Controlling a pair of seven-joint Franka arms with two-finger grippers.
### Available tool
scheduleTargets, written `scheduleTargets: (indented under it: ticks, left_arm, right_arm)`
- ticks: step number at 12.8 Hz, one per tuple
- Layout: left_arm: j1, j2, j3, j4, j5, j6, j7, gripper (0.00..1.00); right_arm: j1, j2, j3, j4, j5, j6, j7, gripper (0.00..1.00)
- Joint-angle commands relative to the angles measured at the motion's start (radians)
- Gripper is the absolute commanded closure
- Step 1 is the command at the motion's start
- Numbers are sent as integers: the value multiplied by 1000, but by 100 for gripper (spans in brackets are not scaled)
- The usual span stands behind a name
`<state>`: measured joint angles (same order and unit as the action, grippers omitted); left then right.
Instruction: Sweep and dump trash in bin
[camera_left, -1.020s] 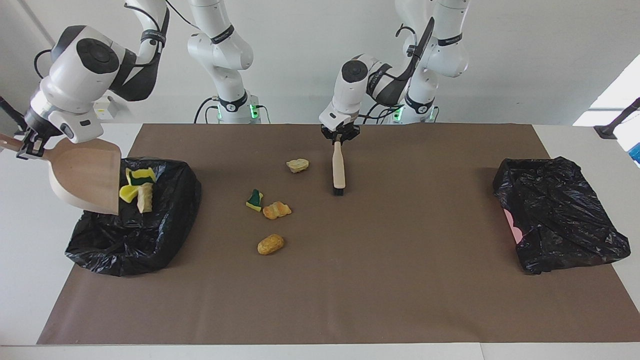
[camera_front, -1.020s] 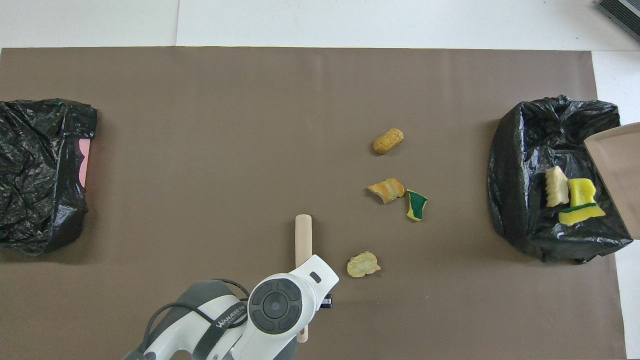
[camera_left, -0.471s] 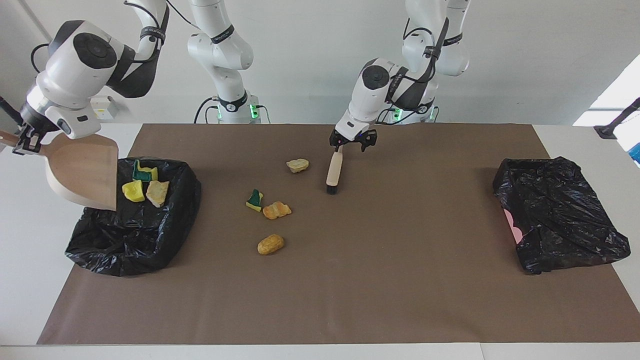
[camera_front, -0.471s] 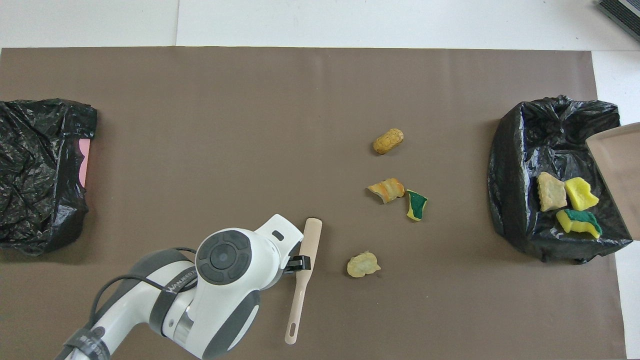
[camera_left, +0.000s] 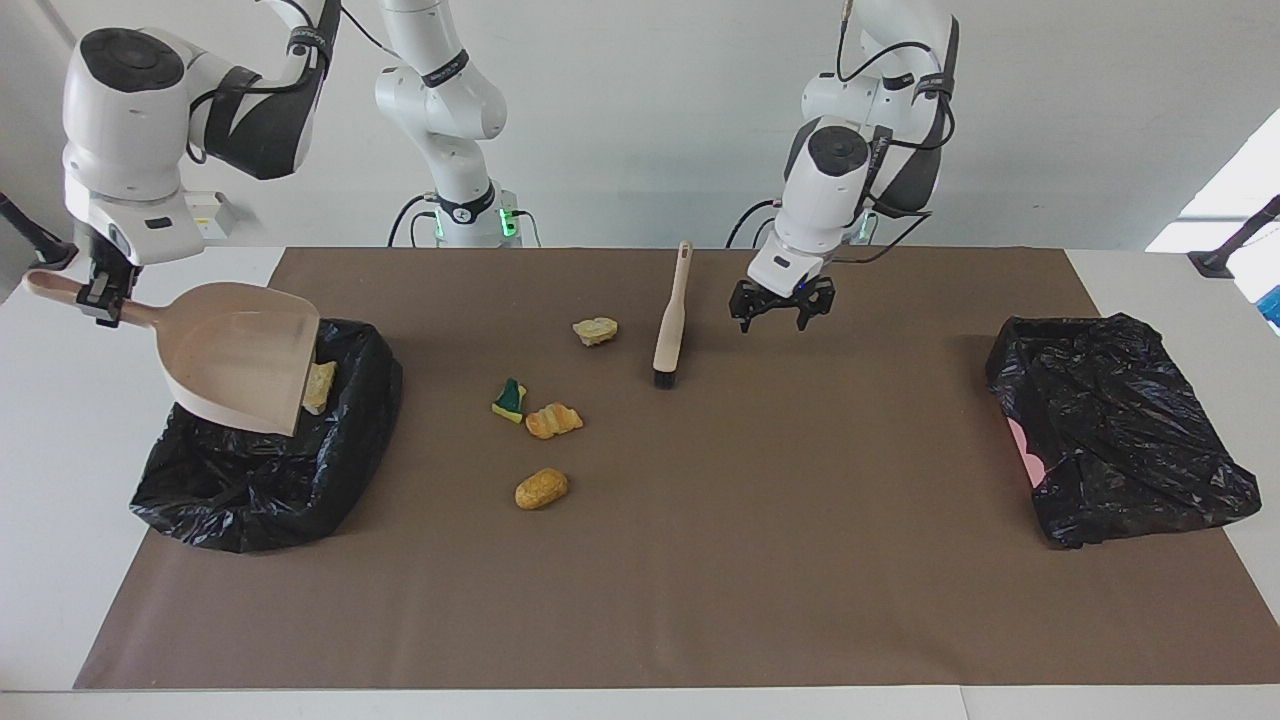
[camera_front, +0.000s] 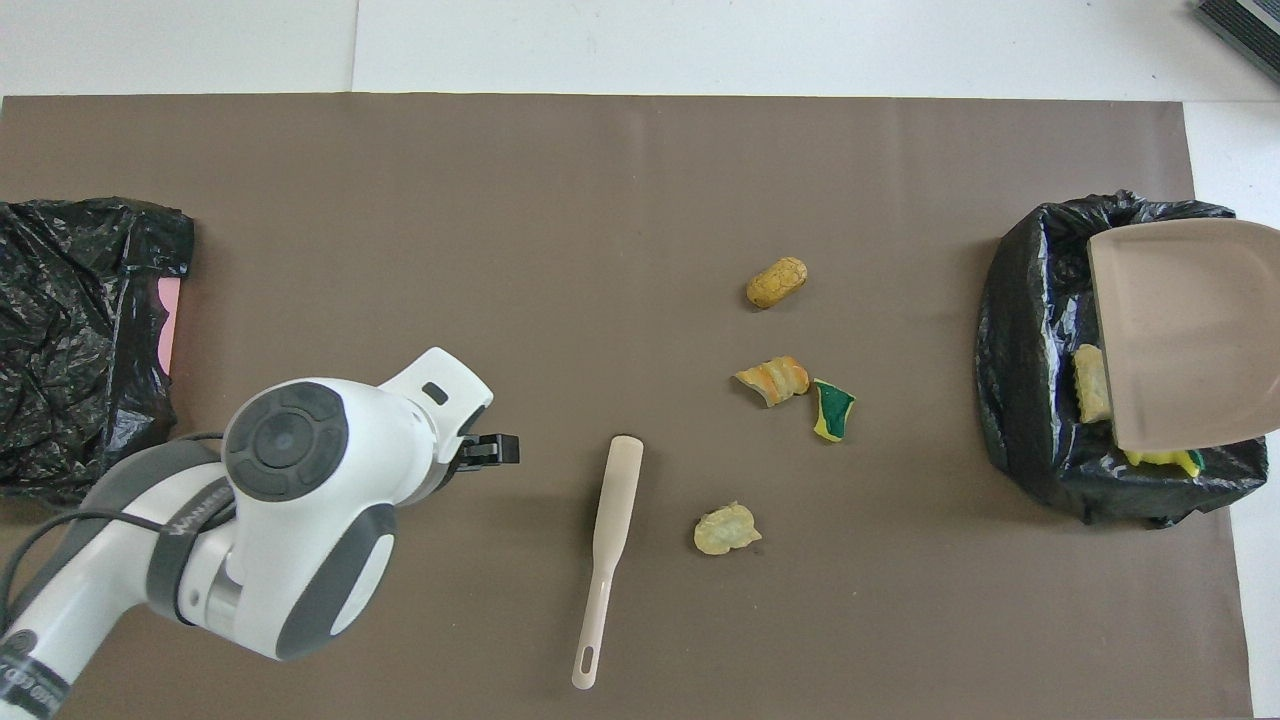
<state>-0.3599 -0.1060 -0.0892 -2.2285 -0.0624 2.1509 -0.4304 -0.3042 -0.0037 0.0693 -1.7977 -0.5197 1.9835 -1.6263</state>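
— Dustpan (camera_left: 240, 355) first: our right gripper (camera_left: 100, 290) grips its handle, holding it over the bin (camera_left: 265, 470) at the right arm's end of the table. One tan chunk (camera_left: 320, 385) shows in the bin beside the pan's edge; overhead, a yellow-green piece (camera_front: 1165, 460) peeks out too.

— And the brush (camera_left: 672, 320)?

— It lies flat on the mat (camera_left: 700, 560), touched by nothing. Our left gripper (camera_left: 782, 312) hangs just beside it with fingers spread apart, empty.

— So which step are we in?

— We judge one dump done, the second sweep not begun. Four chunks lie on the mat: a pale one (camera_left: 595, 331) near the brush, a green-faced one (camera_left: 509, 400), an orange one (camera_left: 553, 421) and a round tan one (camera_left: 541, 489).

— Next?

— We likely need our left gripper drawn away from the brush and the pan put down and let go.
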Motion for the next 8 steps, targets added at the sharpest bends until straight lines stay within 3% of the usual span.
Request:
scheduleTargets:
  ticks: [1,4,8]
  left_arm:
    - [131,-35,-12,44,12,-95,135,0]
    - [249,-26,-11,91,13,-124,261,0]
    - [343,44,-11,312,62,-310,352,0]
  right_arm:
    - [48,-16,4,-6,78,-58,156,100]
    - [108,-16,4,-23,170,-116,345,100]
    - [203,11,4,-40,302,-149,658,100]
